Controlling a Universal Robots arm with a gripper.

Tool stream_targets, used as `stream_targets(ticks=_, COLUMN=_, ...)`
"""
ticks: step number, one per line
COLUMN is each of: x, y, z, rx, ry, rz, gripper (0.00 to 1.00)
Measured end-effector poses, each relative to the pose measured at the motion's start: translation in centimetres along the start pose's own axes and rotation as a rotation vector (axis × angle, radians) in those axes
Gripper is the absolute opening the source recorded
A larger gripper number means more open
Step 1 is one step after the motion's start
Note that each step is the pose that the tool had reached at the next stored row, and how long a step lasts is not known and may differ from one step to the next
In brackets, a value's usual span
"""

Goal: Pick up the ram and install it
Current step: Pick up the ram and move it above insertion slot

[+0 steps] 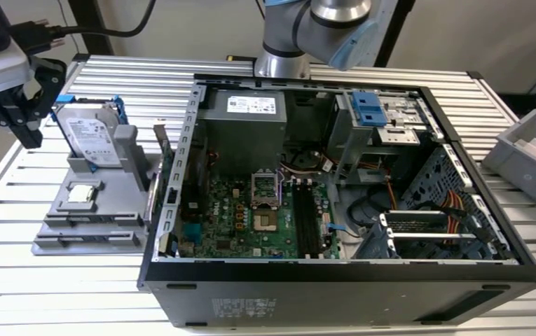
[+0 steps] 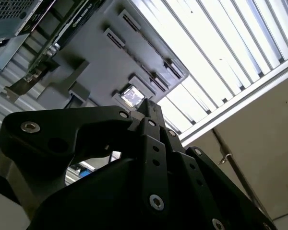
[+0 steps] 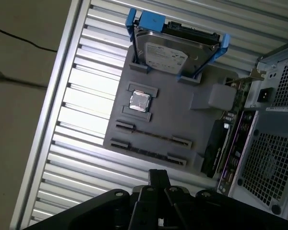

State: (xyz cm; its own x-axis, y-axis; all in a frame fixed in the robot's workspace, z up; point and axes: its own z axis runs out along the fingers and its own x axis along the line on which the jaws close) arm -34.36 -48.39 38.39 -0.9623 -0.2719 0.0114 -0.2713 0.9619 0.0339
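At the exterior view's left | end effector [image 1: 26, 133] hovers near hard drive [image 1: 90, 136]

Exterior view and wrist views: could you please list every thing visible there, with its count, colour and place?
table: one, silver, slatted, under everything.
computer case: one, black, open, middle of the table.
motherboard: one, green, inside the case.
power supply: one, grey, inside the case's far end.
tray: one, grey, at the exterior view's left of the case.
hard drive: one, silver in a blue frame, standing on the tray.
chip: one, silver, square, in a tray pocket.
circuit card: one, dark, on edge between tray and case.
bin: one, grey, at the exterior view's right.
robot arm: one, silver and light blue, behind the case.
gripper: one, black, shut, empty, near the hard drive.
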Motion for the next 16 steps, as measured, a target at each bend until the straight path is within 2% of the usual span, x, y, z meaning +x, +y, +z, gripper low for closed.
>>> stream_targets(ticks=9, x=0.0, y=0.0, z=0.0, rx=0.0004, ry=0.0011, rz=-0.035, gripper=0.0)
stream_targets(ticks=16, x=-0.01, y=0.01, z=0.0, rx=0.0004, ry=0.0014, rz=-0.039, gripper=0.0)
